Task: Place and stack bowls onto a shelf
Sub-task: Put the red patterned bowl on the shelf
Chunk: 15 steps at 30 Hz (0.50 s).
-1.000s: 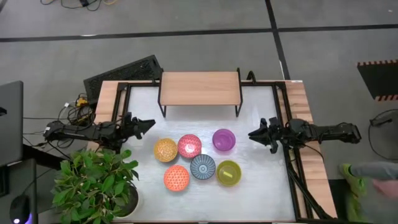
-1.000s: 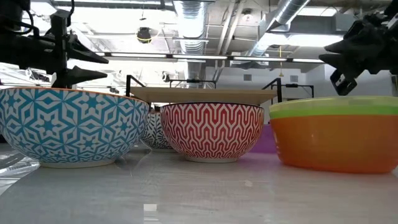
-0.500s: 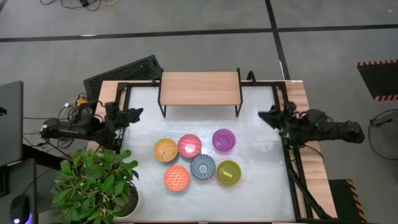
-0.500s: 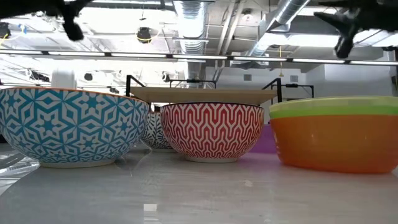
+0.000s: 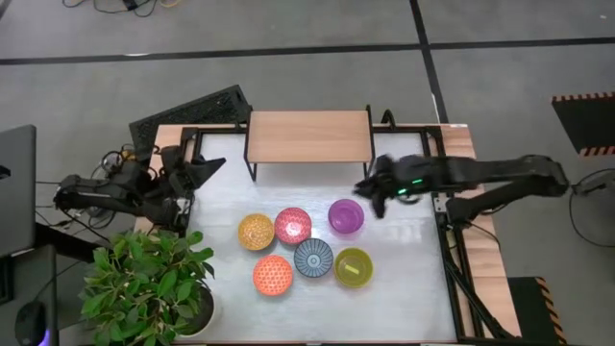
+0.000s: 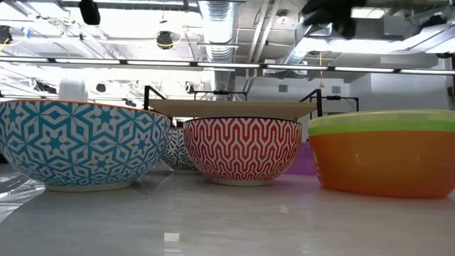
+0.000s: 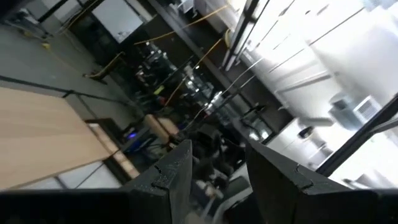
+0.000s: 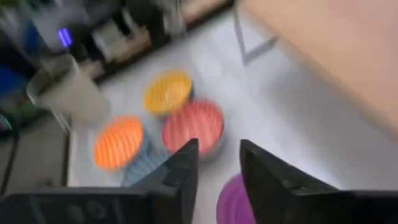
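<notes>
Six bowls sit in a cluster on the white tabletop: yellow speckled [image 5: 256,232], pink [image 5: 293,225], purple [image 5: 346,216], orange [image 5: 273,274], blue-grey [image 5: 313,258] and olive-yellow [image 5: 354,266]. The wood-topped shelf [image 5: 309,136] stands at the far edge on thin black legs, with nothing on it. My right gripper [image 5: 368,188] is open and hovers just beyond the purple bowl [image 8: 239,198], on its far right side, above the table. My left gripper [image 5: 209,165] is open at the table's left edge, raised and pointing toward the shelf.
A potted plant [image 5: 149,279] stands at the near left corner, beside the left arm. Bare white tabletop [image 5: 307,192] lies between the bowls and the shelf. In the low view the nearest bowls [image 6: 78,153] hide most of the table; the shelf [image 6: 234,108] shows behind them.
My right gripper has risen and swung from the table's right edge toward the middle, ending near the purple bowl. My left gripper has risen and drawn back toward the far left. The bowls and shelf have stayed put.
</notes>
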{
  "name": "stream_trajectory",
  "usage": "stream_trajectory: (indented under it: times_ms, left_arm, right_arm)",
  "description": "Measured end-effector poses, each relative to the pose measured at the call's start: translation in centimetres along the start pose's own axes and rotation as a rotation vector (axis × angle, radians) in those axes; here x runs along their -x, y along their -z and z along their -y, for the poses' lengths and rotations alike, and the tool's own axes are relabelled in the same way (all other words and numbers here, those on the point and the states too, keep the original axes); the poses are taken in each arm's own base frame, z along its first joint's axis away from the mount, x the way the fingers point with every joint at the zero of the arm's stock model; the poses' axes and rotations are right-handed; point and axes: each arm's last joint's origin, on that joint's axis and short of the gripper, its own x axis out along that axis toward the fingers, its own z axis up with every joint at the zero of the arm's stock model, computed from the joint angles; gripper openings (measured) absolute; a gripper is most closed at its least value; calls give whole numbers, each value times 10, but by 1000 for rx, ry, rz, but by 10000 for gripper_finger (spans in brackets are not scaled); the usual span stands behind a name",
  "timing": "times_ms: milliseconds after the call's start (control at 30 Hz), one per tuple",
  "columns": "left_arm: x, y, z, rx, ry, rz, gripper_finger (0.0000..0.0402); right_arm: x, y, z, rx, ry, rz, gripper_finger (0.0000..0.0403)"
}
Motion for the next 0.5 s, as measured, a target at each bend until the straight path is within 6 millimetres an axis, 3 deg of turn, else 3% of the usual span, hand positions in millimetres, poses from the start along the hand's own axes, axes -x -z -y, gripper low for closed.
stream_trajectory:
  times_ms: [233,500]
  left_arm:
    - [1,6,-5,23,-47,-76,135]
    - [2,14,-12,-16,-97,-174,136]
  right_arm:
    - [-81,-2,-21,17,-12,-204,245]
    - [-152,7,-26,41,80,-308,242]
